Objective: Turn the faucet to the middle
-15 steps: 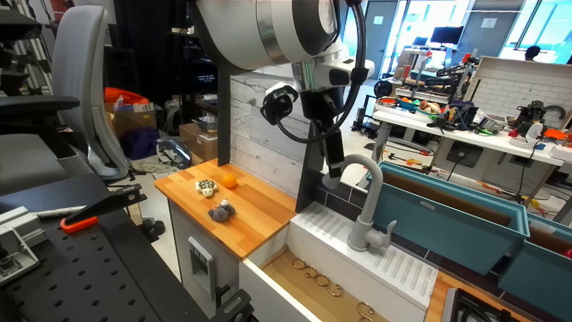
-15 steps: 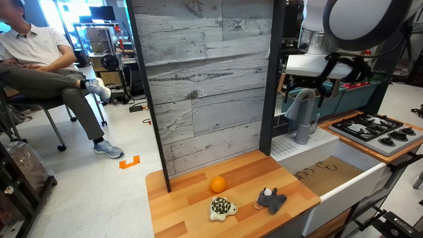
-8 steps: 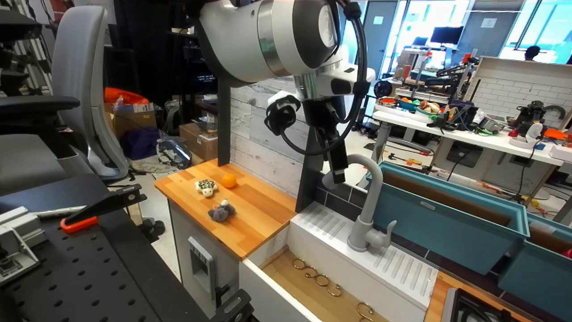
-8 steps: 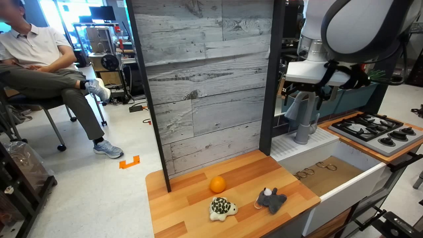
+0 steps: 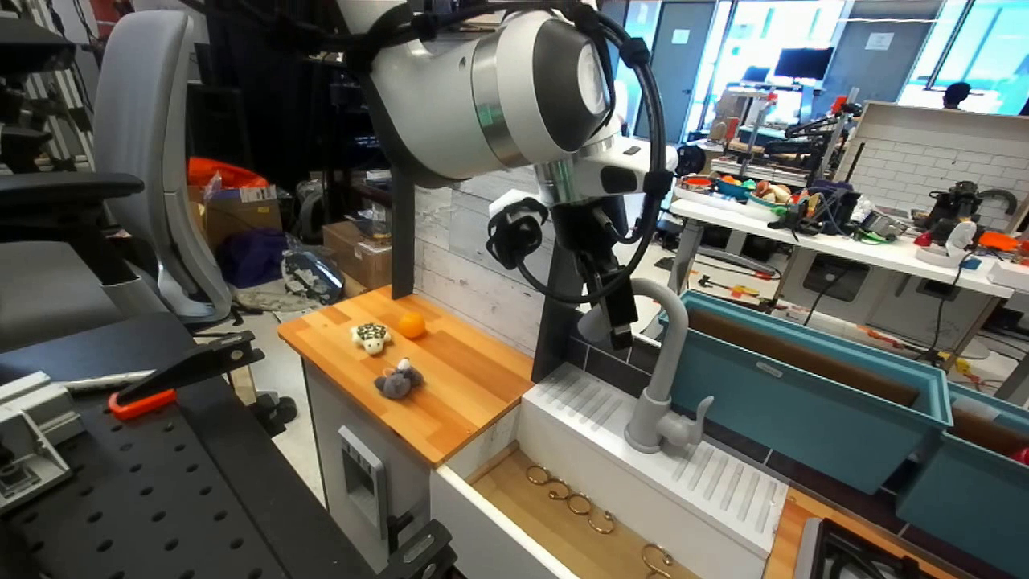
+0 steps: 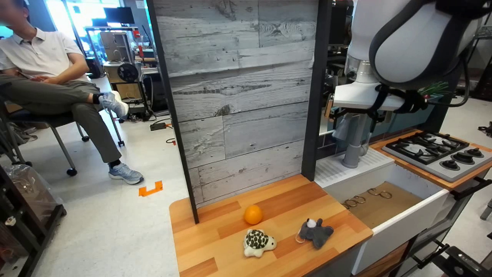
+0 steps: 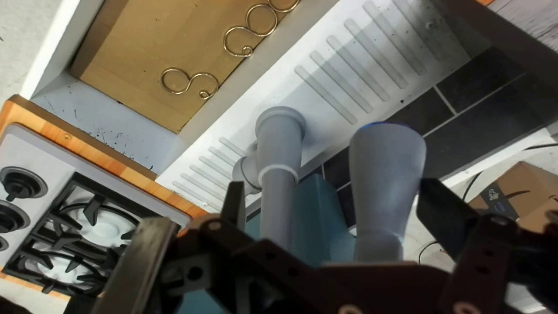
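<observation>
Gripper (image 7: 332,192) fingers wide, astride the grey tap (image 5: 666,362) on the white ledge (image 5: 727,486) — contact w/ its spout (image 7: 387,174) hard to tell. Risk: dropping too low could jam it; too long a sideways push prob. swings it past middle.

Your pincer (image 7: 333,192) looks mostly matt, and so does the smooth faucet (image 5: 672,354); you cannot tell from here whether it is metal or plastic. Your table (image 6: 284,200) is smooth wood with a faint sheen. To you the turtle (image 6: 256,243) and mouse (image 6: 317,232) look like plush cloth, the ball (image 6: 253,214) smooth, the hooks (image 7: 190,81) shiny metal wire, the tub (image 5: 804,402) smooth plastic, the panel (image 6: 238,92) rough, weathered wood.
</observation>
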### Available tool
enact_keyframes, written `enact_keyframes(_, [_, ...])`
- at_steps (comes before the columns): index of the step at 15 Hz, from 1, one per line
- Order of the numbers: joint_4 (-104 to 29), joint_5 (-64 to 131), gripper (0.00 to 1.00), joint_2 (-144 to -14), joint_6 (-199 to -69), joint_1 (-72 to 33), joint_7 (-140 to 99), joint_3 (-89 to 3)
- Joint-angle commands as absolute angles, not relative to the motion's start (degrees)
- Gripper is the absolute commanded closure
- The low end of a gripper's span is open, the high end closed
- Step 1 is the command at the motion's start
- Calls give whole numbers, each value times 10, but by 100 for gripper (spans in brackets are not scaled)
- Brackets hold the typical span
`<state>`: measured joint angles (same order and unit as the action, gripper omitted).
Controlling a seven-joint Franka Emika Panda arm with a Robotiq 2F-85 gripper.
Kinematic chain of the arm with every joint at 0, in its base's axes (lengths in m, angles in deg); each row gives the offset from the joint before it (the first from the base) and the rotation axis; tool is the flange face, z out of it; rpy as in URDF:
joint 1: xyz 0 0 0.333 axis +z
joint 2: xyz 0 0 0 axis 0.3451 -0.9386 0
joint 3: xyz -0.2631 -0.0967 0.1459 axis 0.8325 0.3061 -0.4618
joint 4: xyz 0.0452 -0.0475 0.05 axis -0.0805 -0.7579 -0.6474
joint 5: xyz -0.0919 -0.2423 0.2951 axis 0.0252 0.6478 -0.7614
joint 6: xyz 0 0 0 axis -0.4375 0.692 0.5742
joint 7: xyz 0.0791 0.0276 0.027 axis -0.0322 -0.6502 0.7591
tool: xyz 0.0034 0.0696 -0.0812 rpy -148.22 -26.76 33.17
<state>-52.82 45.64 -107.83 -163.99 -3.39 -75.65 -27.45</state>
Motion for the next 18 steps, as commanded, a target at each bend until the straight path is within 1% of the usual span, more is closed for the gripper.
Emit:
enact_keyframes(1, [-504,442,0,-1112,-1653,-10,-751,-248])
enact_keyframes(5, [-513,440,0,-1116,-1651,-5,-745,-245])
enact_keyframes(11, [-561,442,0,-1087,-1653,-12,-729,-246])
enact_keyframes(16, [-628,402,0,-1020,-1588,-98,-583,-330])
enact_keyframes(18, [-647,381,0,-999,-1553,-127,-526,-347])
